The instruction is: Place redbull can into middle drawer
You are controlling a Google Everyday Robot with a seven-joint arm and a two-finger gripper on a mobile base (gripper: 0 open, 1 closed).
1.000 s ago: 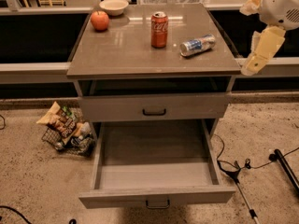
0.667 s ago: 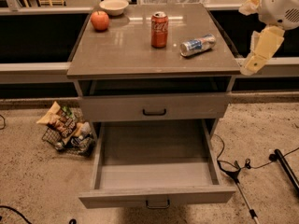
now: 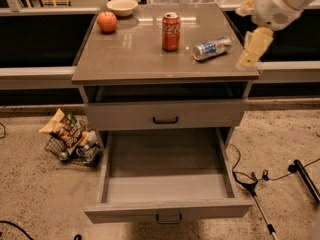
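Note:
The redbull can, slim and silver-and-blue, lies on its side on the right part of the cabinet top. The middle drawer is pulled out wide; its grey tray-like inside holds nothing, and its small handle is at the front. My gripper hangs from the white arm at the upper right, over the top's right edge, just right of the can and apart from it. It holds nothing.
A red Coca-Cola can stands upright left of the redbull can. An apple and a white bowl sit at the back left. The upper drawer front with black handle is closed. A wire basket of snack bags lies on the floor left; cables right.
My gripper has moved a little left, from beyond the cabinet's right edge to over that edge, closer to the redbull can. Nothing else has moved.

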